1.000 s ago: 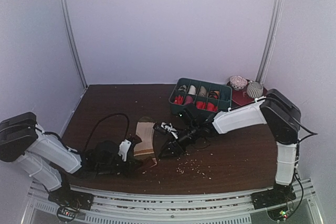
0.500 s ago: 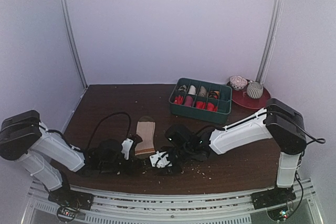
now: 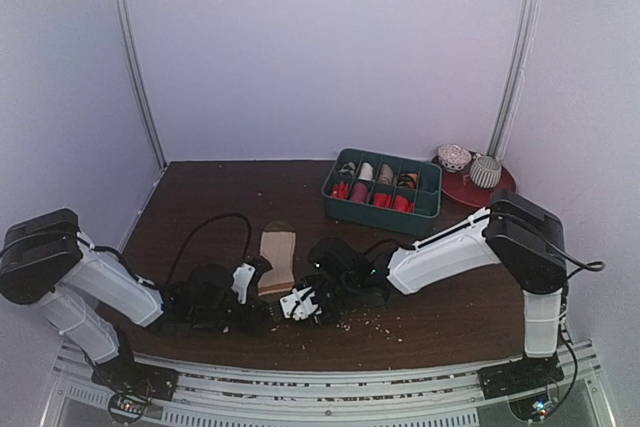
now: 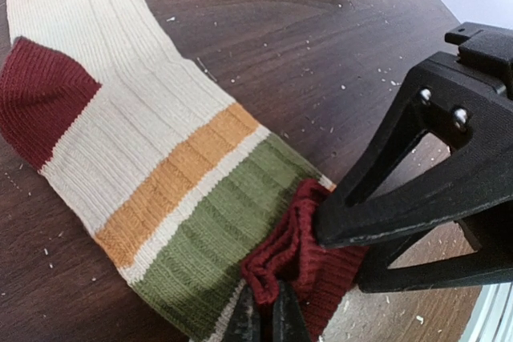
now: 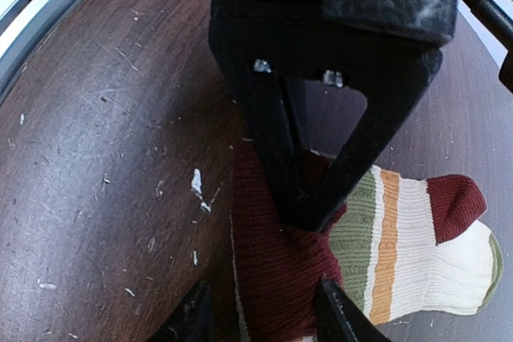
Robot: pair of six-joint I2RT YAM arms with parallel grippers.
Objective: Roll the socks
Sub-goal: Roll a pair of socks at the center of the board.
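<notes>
Flat on the brown surface [image 3: 200, 197], striped sock [image 4: 136, 134] with long axis running from near edge toward far side, maroon cuff [image 5: 272, 278] nearest both arms, pinched in closed left claw [image 4: 264, 318], straddled by parted right claw [image 5: 264, 314].

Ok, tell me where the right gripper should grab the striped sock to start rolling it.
Probably the maroon cuff, beside where the left gripper pinches it, coming down from the near end with the right gripper astride it. The cuff is bunched up there; the rest of the striped sock lies flat on the table.
</notes>
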